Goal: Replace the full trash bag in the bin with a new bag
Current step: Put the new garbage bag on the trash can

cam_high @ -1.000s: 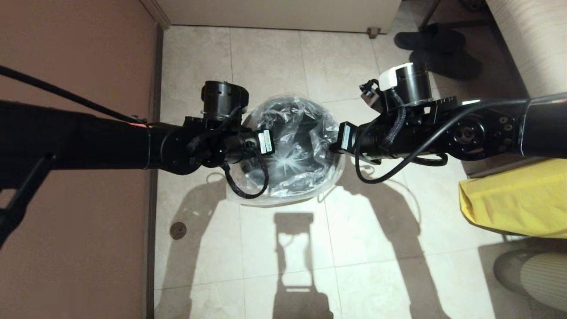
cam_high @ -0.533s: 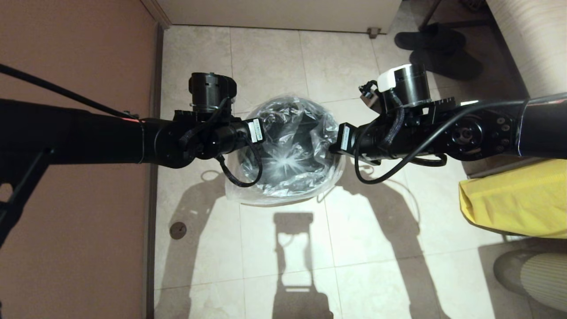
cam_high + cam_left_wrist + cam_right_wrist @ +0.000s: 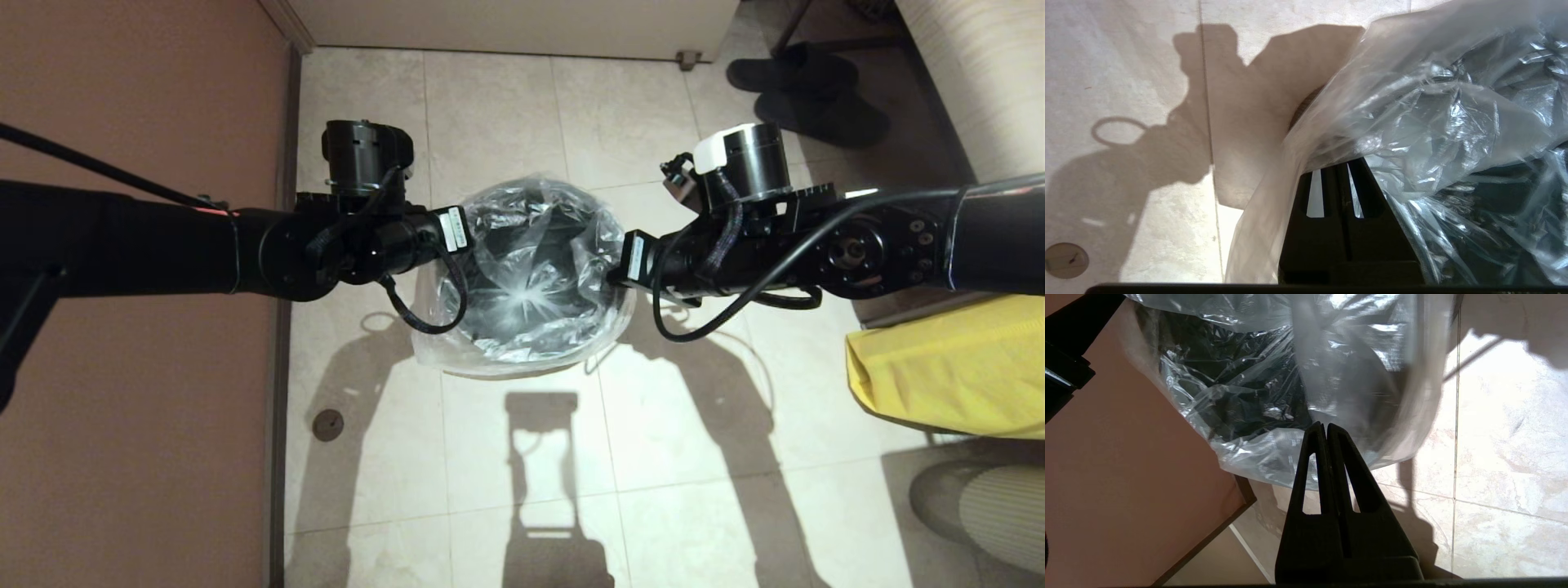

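Gripping opposite edges of the new bag (image 3: 535, 278) — thin, crinkly, clear plastic — the left gripper (image 3: 1345, 169) and right gripper (image 3: 1326, 426) are holding it with jaws clamped, draped over the round dark bin (image 3: 490, 339) on the tiled floor (image 3: 522, 457).

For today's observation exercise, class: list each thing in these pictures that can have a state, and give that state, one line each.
new bag: opened out over the bin's mouth, sagging inside, edges hanging outside.
bin: upright on the floor, lined by the bag.
left gripper: shut on the bag's edge.
right gripper: shut on the bag's opposite edge.
yellow sheet: crumpled, lying apart at the robot's right.
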You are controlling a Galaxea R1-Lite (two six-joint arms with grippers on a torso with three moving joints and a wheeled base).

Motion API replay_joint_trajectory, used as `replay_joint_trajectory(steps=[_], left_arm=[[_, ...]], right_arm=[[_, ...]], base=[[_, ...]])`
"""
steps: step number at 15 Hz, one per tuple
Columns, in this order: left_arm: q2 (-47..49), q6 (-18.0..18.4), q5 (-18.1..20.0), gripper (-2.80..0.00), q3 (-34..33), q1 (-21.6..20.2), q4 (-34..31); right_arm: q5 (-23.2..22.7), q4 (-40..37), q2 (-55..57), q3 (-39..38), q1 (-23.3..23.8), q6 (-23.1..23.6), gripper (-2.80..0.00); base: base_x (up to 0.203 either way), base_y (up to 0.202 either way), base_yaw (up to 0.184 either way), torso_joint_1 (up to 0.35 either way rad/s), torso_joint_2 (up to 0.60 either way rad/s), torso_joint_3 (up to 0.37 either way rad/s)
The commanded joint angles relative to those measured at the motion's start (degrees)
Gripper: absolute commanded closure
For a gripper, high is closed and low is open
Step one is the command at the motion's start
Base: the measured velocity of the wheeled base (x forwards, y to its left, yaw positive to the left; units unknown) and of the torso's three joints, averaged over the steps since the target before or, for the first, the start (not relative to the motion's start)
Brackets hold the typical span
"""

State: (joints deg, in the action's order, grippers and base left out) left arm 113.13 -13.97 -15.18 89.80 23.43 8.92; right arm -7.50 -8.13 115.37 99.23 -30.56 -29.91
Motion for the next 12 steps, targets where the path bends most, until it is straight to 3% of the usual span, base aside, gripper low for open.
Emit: replay_joint_trajectory(steps=[1,6,12], left_arm=[[0.28,-0.09,-0.12,0.00,-0.05,-0.71,0.03],[-0.15,-0.18,-0.12,0.00,0.00,-1.78,-0.05],[-2.57,-0.27,-0.20,0.00,-1.00,-0.23,-0.32]], right_arm=[[-0.06,-0.04,-0.07,0.08,-0.02,-0.15,0.00],[-0.06,-0.15,-0.55,0.14,0.15,-0.15,0.00],[0.03,-0.57,-1.64,-0.27,0.14,-0.15,0.00]], base=[[0.000,0.000,0.000,0.000,0.00,0.000],[0.000,0.000,0.000,0.000,0.00,0.000],[0.000,0.000,0.000,0.000,0.00,0.000]])
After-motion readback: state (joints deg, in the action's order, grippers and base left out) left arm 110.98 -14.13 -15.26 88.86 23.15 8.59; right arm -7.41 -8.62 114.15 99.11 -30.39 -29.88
